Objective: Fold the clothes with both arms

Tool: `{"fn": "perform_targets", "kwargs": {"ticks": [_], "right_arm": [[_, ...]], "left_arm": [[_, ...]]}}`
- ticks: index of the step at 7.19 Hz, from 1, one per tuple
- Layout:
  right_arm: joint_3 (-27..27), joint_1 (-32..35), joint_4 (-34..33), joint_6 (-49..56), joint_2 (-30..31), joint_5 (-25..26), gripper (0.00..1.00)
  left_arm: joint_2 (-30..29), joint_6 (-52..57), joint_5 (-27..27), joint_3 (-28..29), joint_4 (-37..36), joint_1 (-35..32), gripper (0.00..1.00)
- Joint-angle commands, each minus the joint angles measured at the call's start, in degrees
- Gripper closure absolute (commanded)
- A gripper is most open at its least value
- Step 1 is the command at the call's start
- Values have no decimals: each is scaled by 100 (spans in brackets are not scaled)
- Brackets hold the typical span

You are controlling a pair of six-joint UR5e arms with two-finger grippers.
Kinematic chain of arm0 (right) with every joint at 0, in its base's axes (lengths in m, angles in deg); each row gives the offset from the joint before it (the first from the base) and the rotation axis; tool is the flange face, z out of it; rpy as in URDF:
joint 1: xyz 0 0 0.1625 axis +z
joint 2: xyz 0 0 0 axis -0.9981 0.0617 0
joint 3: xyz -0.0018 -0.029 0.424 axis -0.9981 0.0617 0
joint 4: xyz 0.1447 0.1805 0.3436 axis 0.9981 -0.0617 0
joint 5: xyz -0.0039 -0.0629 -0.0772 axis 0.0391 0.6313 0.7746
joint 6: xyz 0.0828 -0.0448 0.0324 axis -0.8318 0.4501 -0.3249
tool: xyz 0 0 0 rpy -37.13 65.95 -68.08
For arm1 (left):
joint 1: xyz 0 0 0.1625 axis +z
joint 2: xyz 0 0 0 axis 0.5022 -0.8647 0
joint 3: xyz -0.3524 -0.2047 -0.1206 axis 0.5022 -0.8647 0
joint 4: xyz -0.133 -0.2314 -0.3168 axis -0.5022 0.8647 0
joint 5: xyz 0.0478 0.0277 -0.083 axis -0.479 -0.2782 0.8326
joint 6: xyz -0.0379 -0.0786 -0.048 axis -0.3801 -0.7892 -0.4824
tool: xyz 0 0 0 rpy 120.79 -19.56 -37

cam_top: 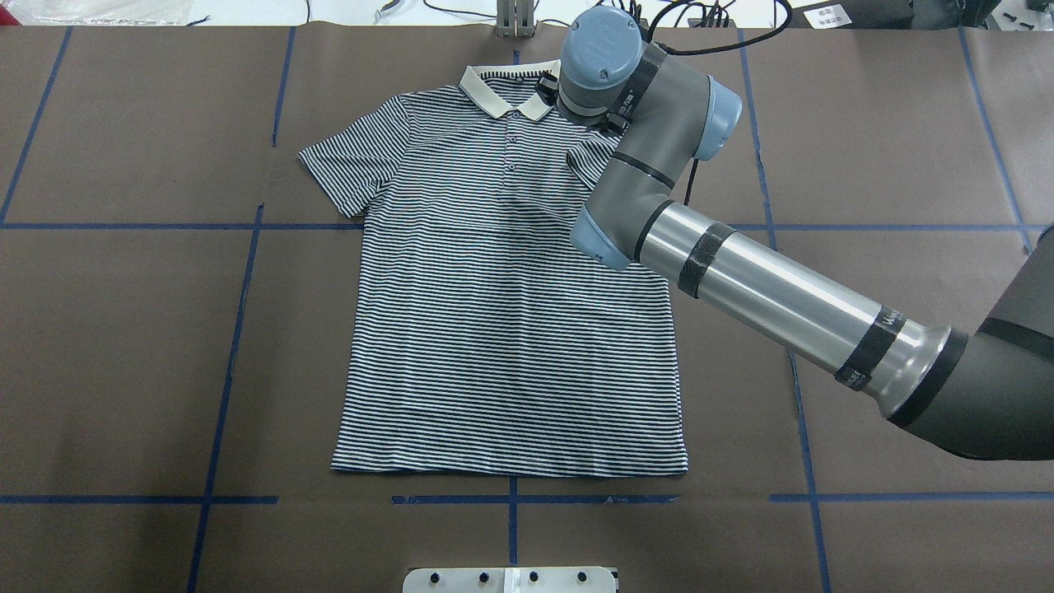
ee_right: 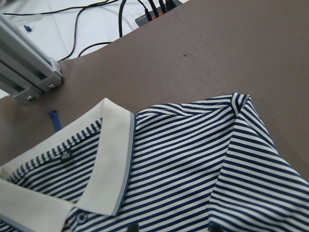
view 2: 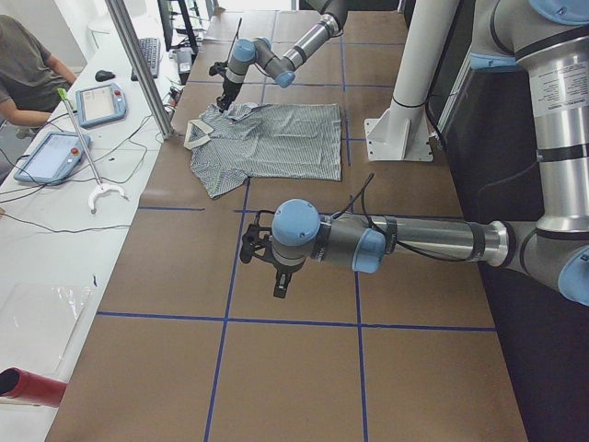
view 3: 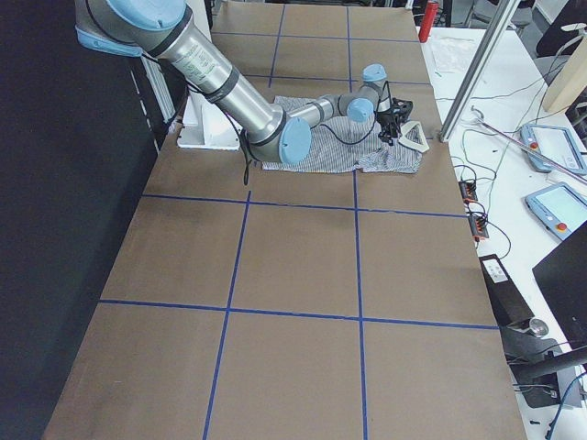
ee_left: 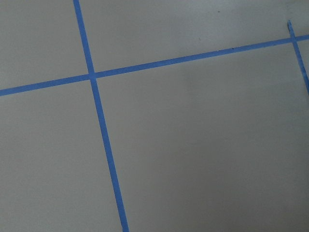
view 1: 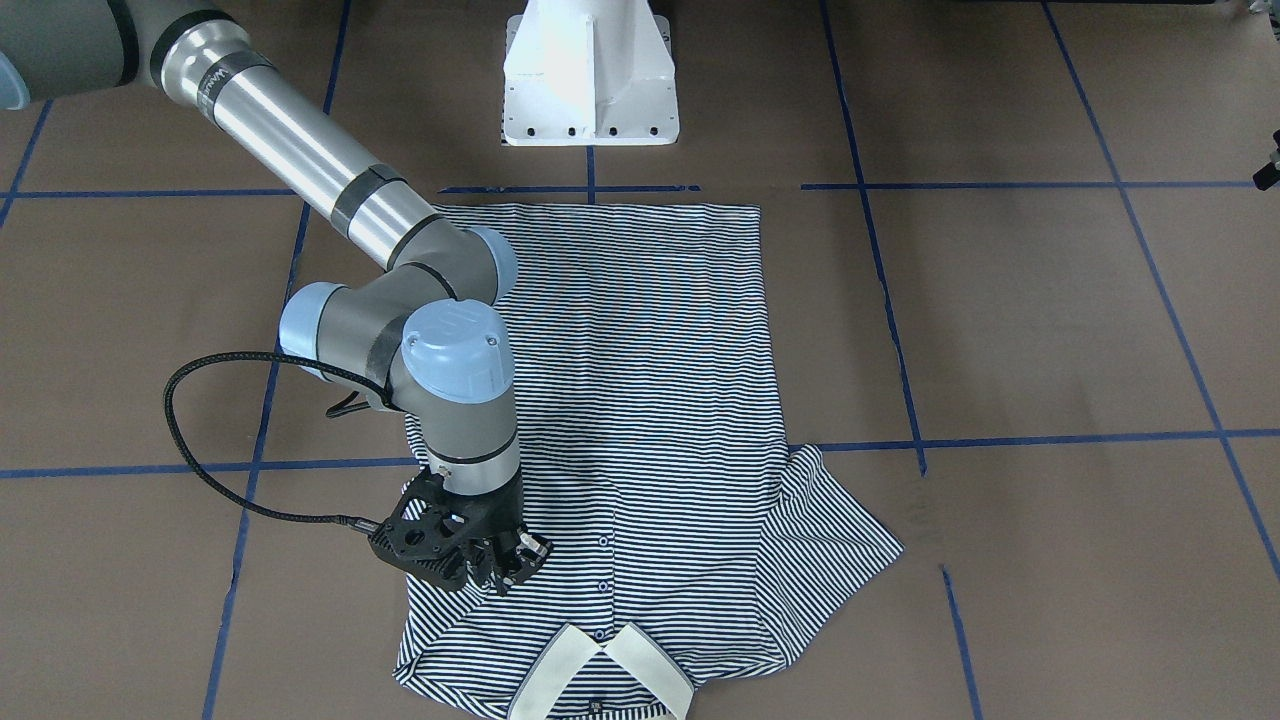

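Observation:
The striped polo shirt [cam_top: 510, 329] lies flat and face up on the brown table, with its cream collar [cam_top: 502, 91] at the far edge. One sleeve [cam_top: 346, 165] is spread out; the other appears folded in onto the chest by the right arm. My right gripper [view 1: 510, 568] hovers over that shoulder, just beside the collar [ee_right: 111, 159]. In the right wrist view its tips show apart at the bottom edge, so it is open. My left gripper [view 2: 276, 276] hangs over bare table far from the shirt [view 2: 276, 138]. I cannot tell whether it is open or shut.
The white pedestal base [view 1: 590, 80] stands just behind the shirt's hem. An aluminium post [ee_right: 29, 72] and cables sit past the table's far edge. A person [view 2: 28, 64] sits at a side bench with teach pendants [view 2: 101, 101]. Blue tape lines [ee_left: 101, 125] grid the table.

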Motion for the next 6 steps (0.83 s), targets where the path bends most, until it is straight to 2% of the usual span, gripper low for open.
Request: {"fn": "perform_targets", "kwargs": {"ticks": [1, 3, 4, 5, 6], "right_arm": [[-1117, 7, 11, -22, 526, -388, 0], [-2392, 85, 20, 13, 1389, -819, 0], [-2920, 251, 29, 40, 1810, -1231, 0], [-3465, 462, 38, 66, 2301, -1609, 0], [-3827, 638, 38, 75, 2646, -1961, 0]], "left_arm": [[-808, -1471, -30, 202, 226, 591, 0], [-1721, -2975, -48, 430, 315, 1419, 0], [-2283, -3634, -448, 640, 315, 1927, 0], [-2949, -4406, -1087, 1034, 324, 2542, 0], [-3635, -4771, -1355, 1673, 376, 2844, 1]]}}
